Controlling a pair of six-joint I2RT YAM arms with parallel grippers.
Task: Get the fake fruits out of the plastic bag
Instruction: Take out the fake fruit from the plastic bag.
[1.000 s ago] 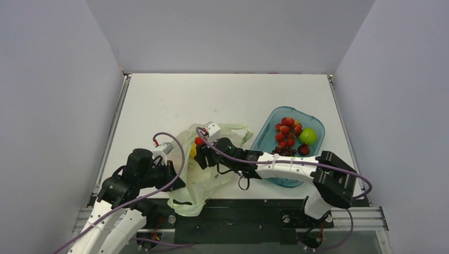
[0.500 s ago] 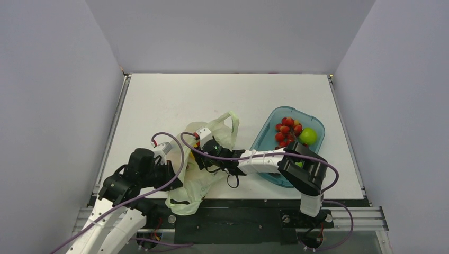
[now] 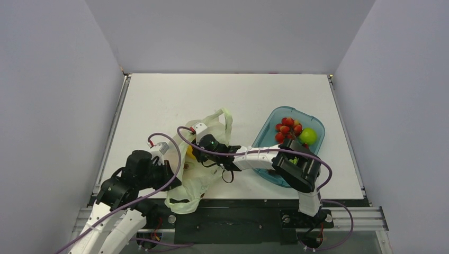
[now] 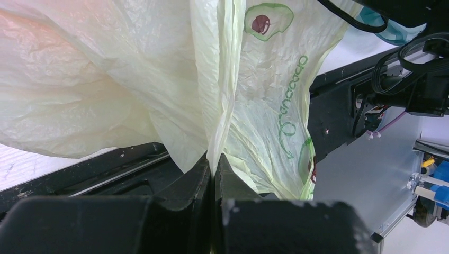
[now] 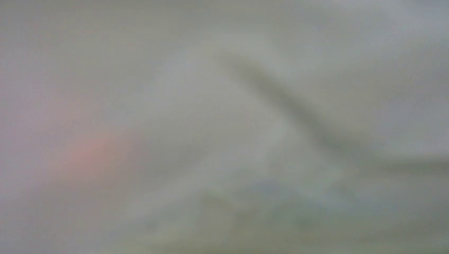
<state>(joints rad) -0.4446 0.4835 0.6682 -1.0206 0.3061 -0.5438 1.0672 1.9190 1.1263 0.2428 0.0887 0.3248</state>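
Left pincer (image 4: pixel 213 159) clamps the plastic bag (image 4: pixel 132 79); right pincer (image 3: pixel 197 150), buried inside, state unclear, may catch film and tear it.

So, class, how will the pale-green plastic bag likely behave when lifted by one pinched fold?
Probably floppy: the plastic bag drapes in creased folds around where the left gripper pinches it. Likely light, since that thin pinch seems enough to hold it. Possibly slippery, as the film looks thin and smooth.

The plastic bag (image 3: pixel 195 182) left of the tray (image 3: pixel 263 138).
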